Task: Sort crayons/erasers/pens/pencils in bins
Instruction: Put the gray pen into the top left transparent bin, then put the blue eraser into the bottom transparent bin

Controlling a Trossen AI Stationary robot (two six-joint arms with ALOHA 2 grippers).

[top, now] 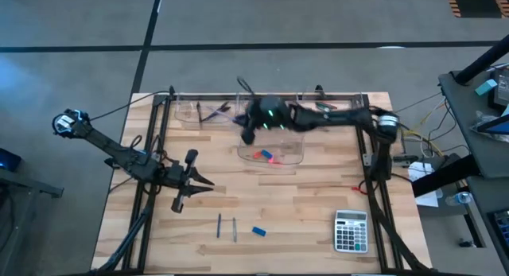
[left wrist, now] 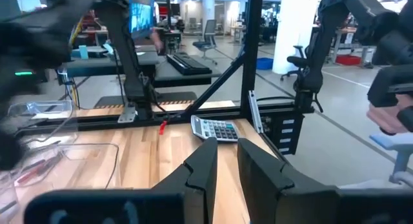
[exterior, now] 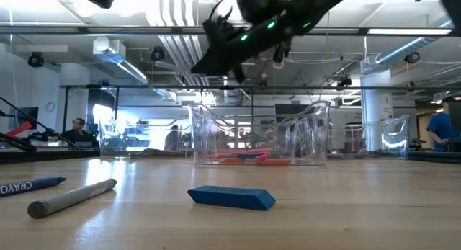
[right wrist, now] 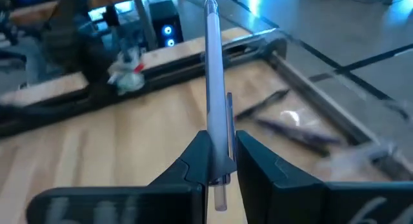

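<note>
Right gripper point(right wrist: 218, 161), clamped on a slim grey-lilac pen point(right wrist: 215, 88), should release only once centred above the clear rear pen bin point(top: 208, 111).

Even overhead light, soft shadows; the right wrist view shows motion blur.

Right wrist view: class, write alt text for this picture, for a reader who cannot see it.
The right gripper is shut on a slim grey pen, which sticks out forward past its two dark fingers above the wooden table. Beyond it, dark pens lie in a clear bin near the table's edge.
</note>
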